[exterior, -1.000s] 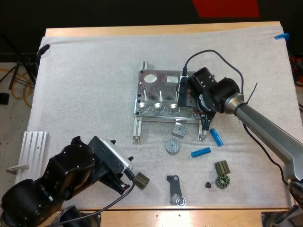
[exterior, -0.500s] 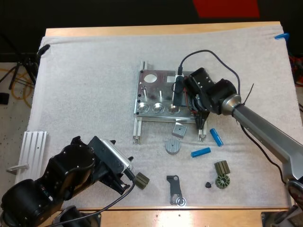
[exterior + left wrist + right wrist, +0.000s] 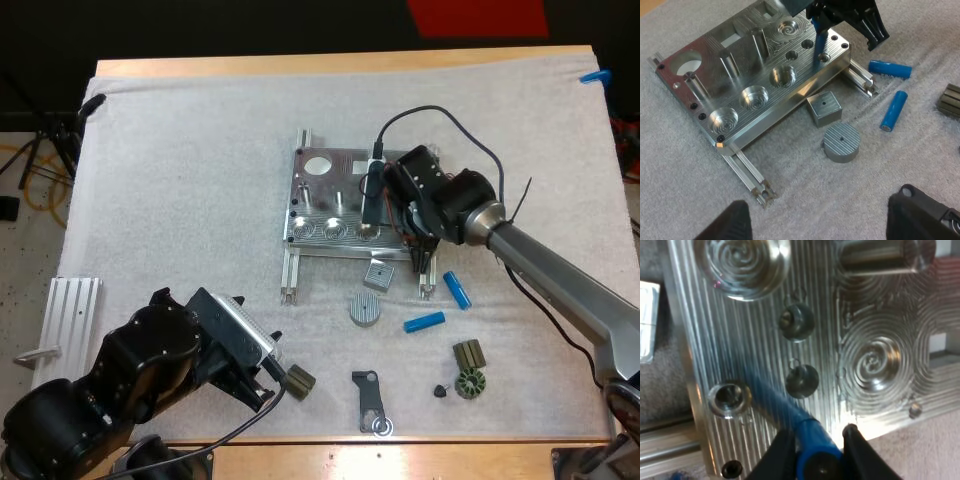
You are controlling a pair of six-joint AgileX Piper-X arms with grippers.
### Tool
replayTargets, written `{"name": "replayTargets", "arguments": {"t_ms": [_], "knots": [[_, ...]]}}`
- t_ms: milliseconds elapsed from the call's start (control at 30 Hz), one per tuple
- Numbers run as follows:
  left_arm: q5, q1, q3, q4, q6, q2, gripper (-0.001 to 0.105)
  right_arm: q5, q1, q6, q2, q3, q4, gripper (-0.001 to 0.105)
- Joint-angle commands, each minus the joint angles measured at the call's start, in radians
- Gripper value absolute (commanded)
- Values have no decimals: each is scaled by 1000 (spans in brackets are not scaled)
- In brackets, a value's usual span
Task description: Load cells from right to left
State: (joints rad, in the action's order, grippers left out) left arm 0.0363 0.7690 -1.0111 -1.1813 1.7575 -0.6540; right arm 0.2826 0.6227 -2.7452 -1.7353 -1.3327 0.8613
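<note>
At the centre of the high view, a blue cell (image 3: 774, 399) is being pinched by the angled right gripper (image 3: 816, 438) over the metal fixture's (image 3: 325, 195) corner hole. At lower left, the left gripper (image 3: 271, 377) is being held spread.

High view overhead, wrist views close; all share fixture (image 3: 335, 205)

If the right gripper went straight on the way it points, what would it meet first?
The right gripper holds a blue cell slanting toward a small round hole in the metal fixture, likely met first; depth is unclear.
</note>
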Motion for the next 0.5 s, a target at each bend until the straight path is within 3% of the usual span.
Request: {"name": "replayTargets", "arguments": {"t_ms": [0, 467], "knots": [[14, 1, -7, -3, 2, 2, 57, 123, -22, 21, -9, 0, -56, 0], [14, 1, -7, -3, 2, 2, 57, 109, -57, 102, -9, 0, -55, 0]]}}
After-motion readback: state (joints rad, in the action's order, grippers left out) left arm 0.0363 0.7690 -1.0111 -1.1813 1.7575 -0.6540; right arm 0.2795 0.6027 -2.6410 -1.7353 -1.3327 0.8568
